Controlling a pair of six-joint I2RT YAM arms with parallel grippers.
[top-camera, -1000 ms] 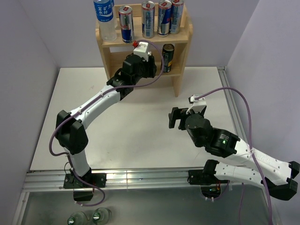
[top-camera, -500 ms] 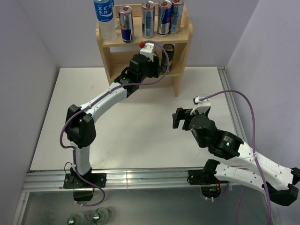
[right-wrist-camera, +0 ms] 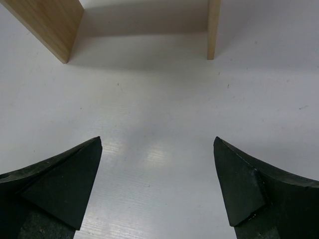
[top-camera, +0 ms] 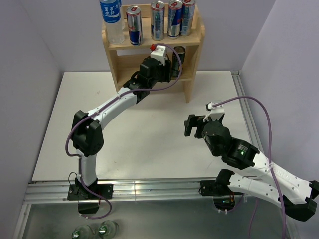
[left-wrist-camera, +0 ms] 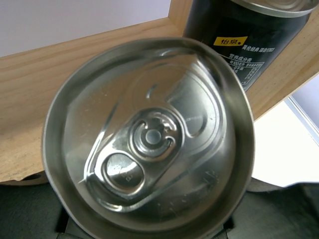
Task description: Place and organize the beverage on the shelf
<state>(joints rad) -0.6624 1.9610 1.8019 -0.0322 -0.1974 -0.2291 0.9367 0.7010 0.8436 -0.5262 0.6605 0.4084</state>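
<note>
Shelf: the two-tier light wooden shelf point(top-camera: 191, 79) stood at the far edge of the bench point(top-camera: 149, 124), against the back wall.
Upper tier: a clear water bottle with a blue label point(top-camera: 111, 20) stood at the left end. A row of four blue-and-silver cans point(top-camera: 157, 20) stood upright to its right.
Lower tier: a black can point(top-camera: 179, 55) with a small yellow label stood upright at the right end, close to the side panel.
Held can: a silver-topped can point(left-wrist-camera: 149, 134) with its pull tab intact filled the left wrist view. It sat just beside the black can point(left-wrist-camera: 249, 35) and in front of the wooden back rail point(left-wrist-camera: 30, 89). Whether its base touched the tier could not be told.
Left fingers: the left fingers point(top-camera: 169, 64) reached into the lower tier and were closed around the silver-topped can.
Right fingers: the right fingers point(right-wrist-camera: 65, 184) were spread wide and held nothing. They hung above the bare bench point(right-wrist-camera: 159, 99), well apart from the shelf and facing its two side panels point(right-wrist-camera: 50, 20).
</note>
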